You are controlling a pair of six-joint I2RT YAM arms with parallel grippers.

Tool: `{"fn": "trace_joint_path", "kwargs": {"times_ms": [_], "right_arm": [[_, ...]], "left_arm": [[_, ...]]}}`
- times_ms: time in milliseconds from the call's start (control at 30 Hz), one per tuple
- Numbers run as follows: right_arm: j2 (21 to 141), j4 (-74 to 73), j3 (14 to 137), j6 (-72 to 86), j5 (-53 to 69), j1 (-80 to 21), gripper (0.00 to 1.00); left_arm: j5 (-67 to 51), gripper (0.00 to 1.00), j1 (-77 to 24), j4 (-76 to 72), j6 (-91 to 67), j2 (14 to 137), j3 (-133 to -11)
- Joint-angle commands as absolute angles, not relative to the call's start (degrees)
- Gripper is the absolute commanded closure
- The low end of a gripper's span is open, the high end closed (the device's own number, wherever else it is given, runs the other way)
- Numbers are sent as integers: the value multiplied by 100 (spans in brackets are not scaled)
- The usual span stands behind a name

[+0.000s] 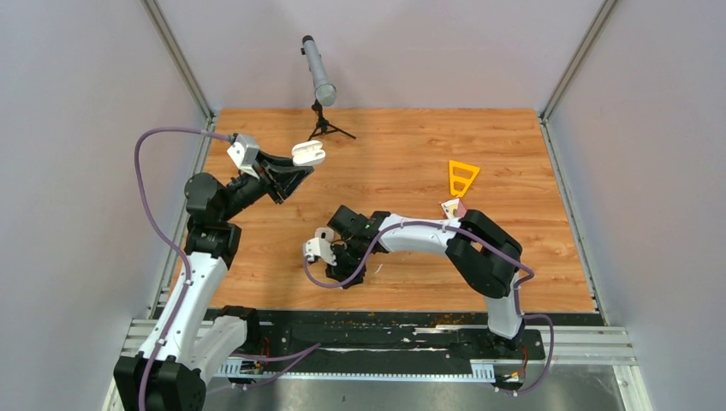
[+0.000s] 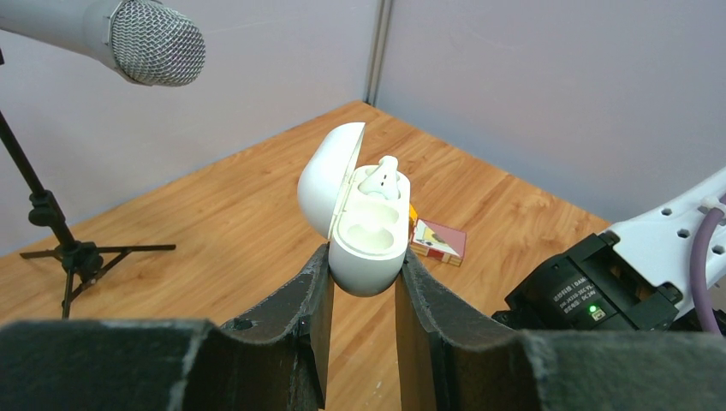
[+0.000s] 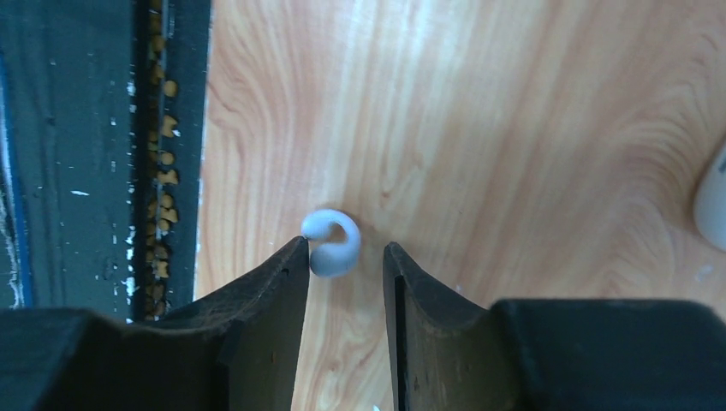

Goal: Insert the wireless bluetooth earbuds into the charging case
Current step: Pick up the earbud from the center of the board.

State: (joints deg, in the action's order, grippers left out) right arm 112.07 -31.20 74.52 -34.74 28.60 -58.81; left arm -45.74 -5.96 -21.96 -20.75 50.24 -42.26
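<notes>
My left gripper (image 2: 363, 265) is shut on the rounded bottom of the white charging case (image 2: 368, 231), held in the air with its lid flipped open (image 1: 308, 153). One white earbud (image 2: 379, 180) sits in the far slot, and the near slot is empty. Low over the table near its front edge, my right gripper (image 3: 345, 250) stands open. A second white earbud (image 3: 332, 244) lies on the wood just past its fingertips, against the tip of the left finger (image 3: 291, 257). In the top view the right gripper (image 1: 342, 261) hides that earbud.
A microphone on a small tripod (image 1: 319, 73) stands at the back of the table. An orange triangular piece (image 1: 462, 177) and a small card box (image 1: 452, 208) lie right of centre. A black strip (image 3: 163, 128) borders the table's front edge beside the right gripper.
</notes>
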Motion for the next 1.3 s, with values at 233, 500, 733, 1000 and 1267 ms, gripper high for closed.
{"fn": "trace_joint_path", "kwargs": {"times_ms": [233,500,733,1000,1267], "right_arm": [[11506,-3257,7812,-3646,3207,-5939,64],[11458,-3594,7941,-3594,3615,-5670,64],[11421,-4123,8302,-3793,4557,-5351,62],[11600,-3940,8393,-3781,4155,-5335,65],[11808,-3868,8554,-3857,3907,-5332,67]], "left_arm": [[-4536,100,-563,-2236,-2083,4889,-4184],[-4541,100,-566,-2244,-2076,4915,-4185],[-4535,100,-567,-2346,-2168,4980,-4158],[-4530,100,-562,-2348,-2171,4998,-4162],[-4542,100,-563,-2346,-2171,5025,-4165]]}}
